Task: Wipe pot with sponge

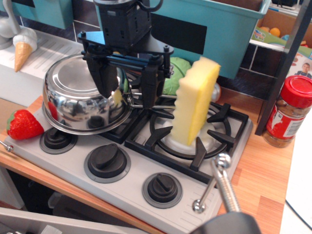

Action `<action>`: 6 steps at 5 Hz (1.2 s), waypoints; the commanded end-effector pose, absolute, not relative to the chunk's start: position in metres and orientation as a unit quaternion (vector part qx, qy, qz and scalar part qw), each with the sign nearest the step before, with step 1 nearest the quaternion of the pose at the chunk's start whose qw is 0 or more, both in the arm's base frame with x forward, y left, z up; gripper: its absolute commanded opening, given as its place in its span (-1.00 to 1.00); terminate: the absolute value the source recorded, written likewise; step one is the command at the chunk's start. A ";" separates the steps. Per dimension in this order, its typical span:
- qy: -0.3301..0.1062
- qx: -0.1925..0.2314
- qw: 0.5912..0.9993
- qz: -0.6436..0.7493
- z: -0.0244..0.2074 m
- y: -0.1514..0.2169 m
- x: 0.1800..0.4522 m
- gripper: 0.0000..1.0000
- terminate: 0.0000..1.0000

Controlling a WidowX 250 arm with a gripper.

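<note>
Status from my remote seat: one shiny stainless steel pot (pixel 80 97) sits on the left side of the grey toy stove (pixel 131 181), flat face up, so it looks upside down to me. One yellow wavy-edged sponge (pixel 196 103) stands on its end on the black grate of the right burner (pixel 214 146), leaning a little, well clear of the pot and not gripped by anything.

The black claw (pixel 129 100) hangs right over the pot's right edge. Its two fingers are spread wide with nothing between them except the pot's rim and thin wire handle. The left finger (pixel 105 78) sits in front of the pot's side and the other one is just past the rim. I can't tell if either is touching metal.

Counting the rest: three round black knobs along the stove front, at (pixel 57 139), (pixel 107 163) and (pixel 162 189). One red toy strawberry (pixel 23 124) lies just left of the stove. One toy ice cream cone (pixel 22 46) is at the back left, and one green leafy toy vegetable (pixel 178 73) is behind the claw. One red-lidded spice jar (pixel 290 112) stands on the wooden desk (pixel 263 170) at the right. A chrome rod (pixel 222 180) pokes in at the front right.
</note>
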State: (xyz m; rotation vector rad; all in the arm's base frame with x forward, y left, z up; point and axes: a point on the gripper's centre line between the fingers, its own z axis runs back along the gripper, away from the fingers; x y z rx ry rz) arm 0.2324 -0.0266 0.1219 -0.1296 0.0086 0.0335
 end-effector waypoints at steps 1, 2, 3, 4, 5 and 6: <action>0.004 -0.065 0.998 0.017 0.122 -0.027 0.232 1.00 -1.00; -0.043 -0.085 0.995 0.008 0.151 -0.033 0.239 1.00 -1.00; -0.063 -0.106 0.992 0.017 0.179 -0.041 0.256 1.00 -1.00; -0.082 -0.112 0.990 0.019 0.195 -0.047 0.281 1.00 -1.00; -0.086 -0.104 0.990 0.029 0.190 -0.056 0.306 1.00 -1.00; -0.060 -0.101 0.993 0.016 0.169 -0.069 0.320 1.00 -1.00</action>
